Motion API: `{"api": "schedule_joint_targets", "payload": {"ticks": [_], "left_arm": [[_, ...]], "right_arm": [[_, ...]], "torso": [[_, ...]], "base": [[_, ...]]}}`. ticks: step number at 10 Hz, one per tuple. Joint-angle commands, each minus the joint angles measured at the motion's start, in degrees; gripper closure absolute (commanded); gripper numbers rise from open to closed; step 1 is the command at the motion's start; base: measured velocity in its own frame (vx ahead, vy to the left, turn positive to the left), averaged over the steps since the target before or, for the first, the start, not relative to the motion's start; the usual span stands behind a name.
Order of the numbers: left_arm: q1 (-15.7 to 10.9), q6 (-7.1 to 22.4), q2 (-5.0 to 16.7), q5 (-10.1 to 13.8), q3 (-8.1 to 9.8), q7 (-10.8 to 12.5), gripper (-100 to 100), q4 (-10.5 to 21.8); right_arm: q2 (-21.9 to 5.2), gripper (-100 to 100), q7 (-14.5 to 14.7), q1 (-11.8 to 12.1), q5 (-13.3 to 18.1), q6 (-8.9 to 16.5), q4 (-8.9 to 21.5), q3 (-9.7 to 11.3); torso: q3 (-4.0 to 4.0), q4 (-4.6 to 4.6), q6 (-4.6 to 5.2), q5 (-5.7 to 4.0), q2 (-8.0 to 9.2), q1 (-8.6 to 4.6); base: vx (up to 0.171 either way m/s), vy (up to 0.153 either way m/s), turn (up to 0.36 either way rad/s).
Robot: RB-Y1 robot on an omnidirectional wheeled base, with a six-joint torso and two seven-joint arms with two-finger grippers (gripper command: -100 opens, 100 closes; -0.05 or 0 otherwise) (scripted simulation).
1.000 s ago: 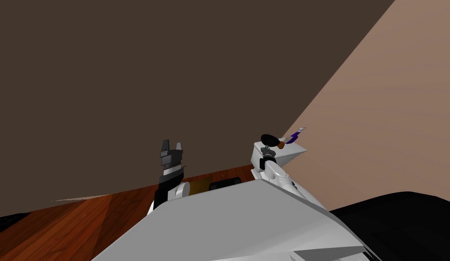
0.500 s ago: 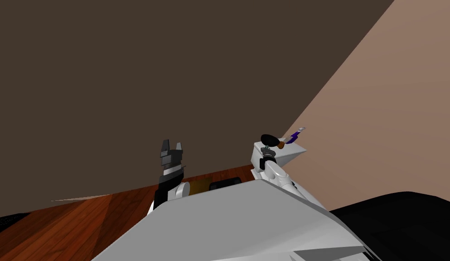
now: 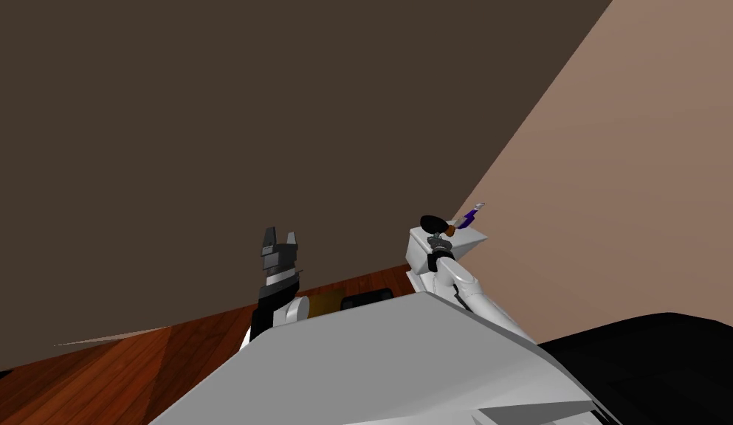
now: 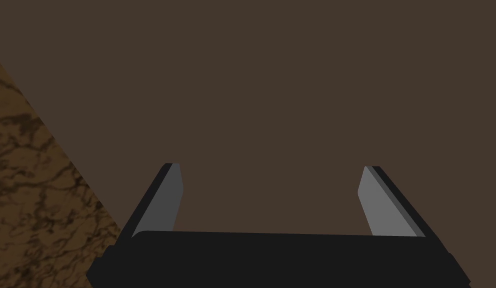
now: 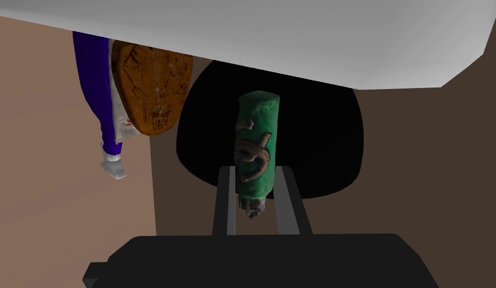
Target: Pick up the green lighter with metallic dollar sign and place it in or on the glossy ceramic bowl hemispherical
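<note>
right jaws in the head view reach up to a white toilet tank that carries a black bowl (image 3: 432, 222) and a purple tube (image 3: 469, 216); left jaws stand raised beside them, before a dark brown wall (image 3: 210, 147).

left wrist view: left jaws wide apart, gripping nothing.

right wrist view: right jaws clamped on the lower end of the green lighter (image 5: 256, 145), its raised dollar sign bronze-coloured. the lighter lies in front of the bowl's round black shape, with a brown oval thing (image 5: 152, 90) close by.

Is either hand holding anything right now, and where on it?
Right hand pinches the green lighter by its sides near the grey end; left hand is open and empty.
</note>
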Motion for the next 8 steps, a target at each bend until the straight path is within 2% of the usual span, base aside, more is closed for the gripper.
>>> {"api": "schedule_joint_targets", "payload": {"ticks": [1,2,4,8], "left_arm": [[0.0,0.0,0.0,0.0,0.00,0.0,0,0.0],[0.0,0.0,0.0,0.0,0.00,0.0,0,0.0],[0.0,0.0,0.0,0.0,0.00,0.0,0,0.0],[0.0,0.0,0.0,0.0,0.00,0.0,0,0.0]], "right_arm": [[-0.4,100,0.2,-0.3,-0.3,-0.4,0.3,-0.1],[-1.4,100,0.9,-0.6,-1.2,-1.0,0.4,-0.4],[-1.4,100,0.9,-0.6,-1.2,-1.0,0.4,-0.4],[-3.4,100,2.4,-1.1,-3.3,-2.3,0.6,-0.9]], "torso": [[0.00,0.00,0.00,0.00,0.00,0.00],[-0.03,-0.01,-0.03,-0.02,-0.06,0.01],[-0.01,0.00,0.00,-0.02,-0.02,-0.02],[-0.02,0.00,-0.01,-0.01,-0.04,0.03]], "base": [[-0.029,0.027,-0.021],[-0.041,0.030,-0.043],[-0.028,0.019,-0.027],[-0.035,0.037,-0.025]]}}
